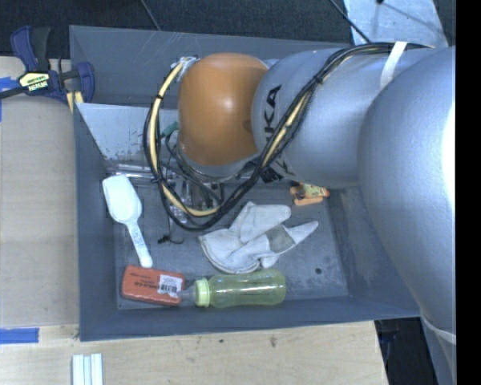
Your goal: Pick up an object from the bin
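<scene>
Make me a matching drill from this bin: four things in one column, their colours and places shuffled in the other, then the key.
Things
1. scoop
2. glove
3. bottle
4. block

Colours and places
A. yellow-green, lying on its side along the lower wall
B. orange-red with a barcode label, in the lower left corner
C. white, at the left, handle pointing toward the lower wall
D. pale, crumpled in the middle of the floor

Pairs: 1-C, 2-D, 3-A, 4-B
</scene>
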You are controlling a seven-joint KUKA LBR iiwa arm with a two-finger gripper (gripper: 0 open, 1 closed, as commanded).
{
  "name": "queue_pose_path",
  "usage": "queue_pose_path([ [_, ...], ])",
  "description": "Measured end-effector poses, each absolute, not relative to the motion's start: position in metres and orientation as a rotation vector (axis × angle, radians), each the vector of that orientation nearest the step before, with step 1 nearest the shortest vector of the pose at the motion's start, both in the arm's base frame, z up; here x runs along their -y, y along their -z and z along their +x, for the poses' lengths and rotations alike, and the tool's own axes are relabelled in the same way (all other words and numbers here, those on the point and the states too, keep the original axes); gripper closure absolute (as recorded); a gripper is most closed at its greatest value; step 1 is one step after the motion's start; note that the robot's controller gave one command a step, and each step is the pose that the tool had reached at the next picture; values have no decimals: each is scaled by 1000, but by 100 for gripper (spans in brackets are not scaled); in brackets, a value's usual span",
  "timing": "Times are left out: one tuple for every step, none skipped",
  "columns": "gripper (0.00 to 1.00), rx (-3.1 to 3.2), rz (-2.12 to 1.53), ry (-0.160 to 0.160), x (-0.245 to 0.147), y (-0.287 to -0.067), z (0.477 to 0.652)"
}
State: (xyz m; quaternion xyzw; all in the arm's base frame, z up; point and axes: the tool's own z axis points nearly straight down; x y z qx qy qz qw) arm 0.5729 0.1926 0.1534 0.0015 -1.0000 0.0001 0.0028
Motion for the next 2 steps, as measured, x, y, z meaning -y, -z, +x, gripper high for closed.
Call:
queue_pose_path([
  [0,3144,0,2,-192,-158,575],
  [0,3148,15,5,-145,-125,575],
])
